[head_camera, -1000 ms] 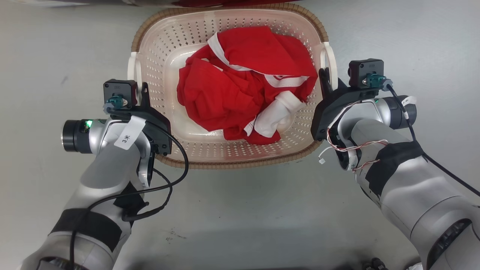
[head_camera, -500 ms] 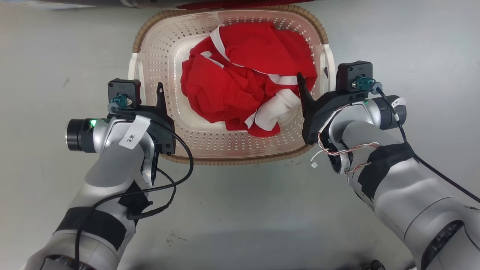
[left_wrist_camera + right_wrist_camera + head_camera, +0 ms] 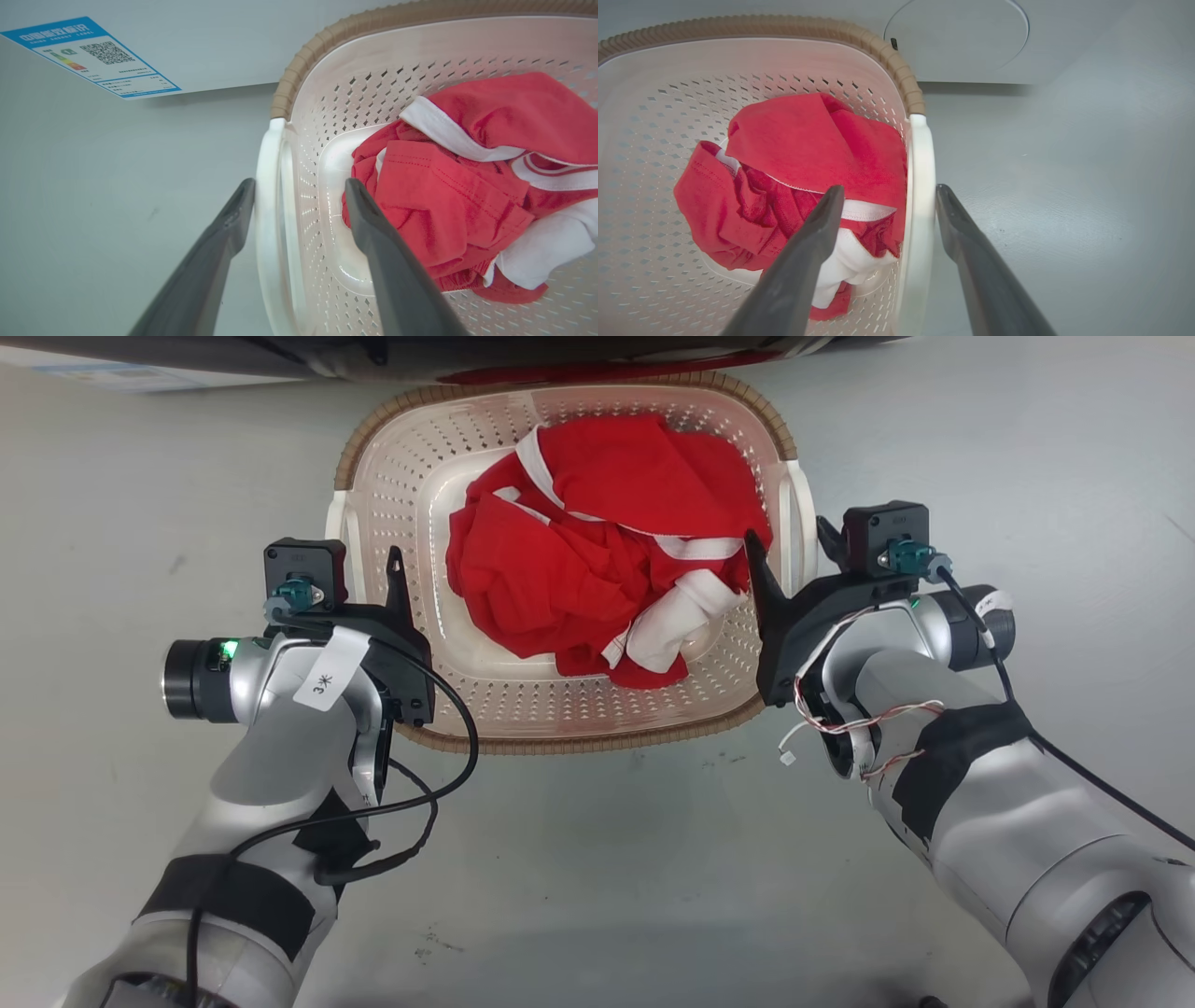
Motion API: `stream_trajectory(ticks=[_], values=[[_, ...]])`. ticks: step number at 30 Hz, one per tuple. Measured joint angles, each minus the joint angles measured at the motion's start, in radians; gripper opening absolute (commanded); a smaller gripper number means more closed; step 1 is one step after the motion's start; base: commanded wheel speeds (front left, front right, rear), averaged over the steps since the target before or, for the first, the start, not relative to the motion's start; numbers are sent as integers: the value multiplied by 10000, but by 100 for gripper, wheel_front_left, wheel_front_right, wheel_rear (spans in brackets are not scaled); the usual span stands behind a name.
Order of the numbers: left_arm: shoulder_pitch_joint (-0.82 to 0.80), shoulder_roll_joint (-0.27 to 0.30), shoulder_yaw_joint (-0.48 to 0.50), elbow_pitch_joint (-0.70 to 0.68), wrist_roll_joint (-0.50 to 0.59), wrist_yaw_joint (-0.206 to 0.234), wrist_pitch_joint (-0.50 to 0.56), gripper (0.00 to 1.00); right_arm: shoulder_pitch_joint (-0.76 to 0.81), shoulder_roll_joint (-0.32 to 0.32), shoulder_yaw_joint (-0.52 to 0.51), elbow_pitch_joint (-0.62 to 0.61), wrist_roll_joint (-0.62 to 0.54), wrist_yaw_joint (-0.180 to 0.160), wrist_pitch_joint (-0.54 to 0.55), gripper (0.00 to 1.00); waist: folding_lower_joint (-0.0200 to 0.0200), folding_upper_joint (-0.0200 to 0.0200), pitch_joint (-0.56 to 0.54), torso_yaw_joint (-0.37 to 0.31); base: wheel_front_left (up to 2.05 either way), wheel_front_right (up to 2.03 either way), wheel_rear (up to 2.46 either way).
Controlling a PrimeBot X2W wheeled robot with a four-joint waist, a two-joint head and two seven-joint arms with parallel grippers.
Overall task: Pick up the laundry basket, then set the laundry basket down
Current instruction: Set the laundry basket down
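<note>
- The left gripper and right gripper have been brought inward; the side handles of the basket are now straddled.
- Both sets of jaws are held apart; nothing is clamped.
- The basket rests on the floor; backing away from the handles is judged to come next.

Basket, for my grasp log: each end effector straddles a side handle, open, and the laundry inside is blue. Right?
No: the laundry in the basket is red with white trim, as the head view shows. The rest stands: the left end effector and right end effector each straddle a side handle, open.
</note>
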Motion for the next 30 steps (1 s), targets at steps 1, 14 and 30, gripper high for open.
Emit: stream_trajectory(ticks=[1, 14, 30], values=[[18, -2, 4, 8, 2, 0, 0, 100, 45, 0, 6, 2, 2, 0, -2, 100, 0, -1, -36, -8, 0, 0, 0], [650, -36, 384, -146, -35, 0, -8, 100, 279, 21, 38, 171, 2, 29, -205, 100, 0, 0, -896, -97, 0, 0, 0], [2457, 286, 1076, -1918, 240, 0, -8, 100, 1581, -134, -901, -36, 0, 29, -368, 100, -1, -1, -2985, -172, 0, 0, 0]])
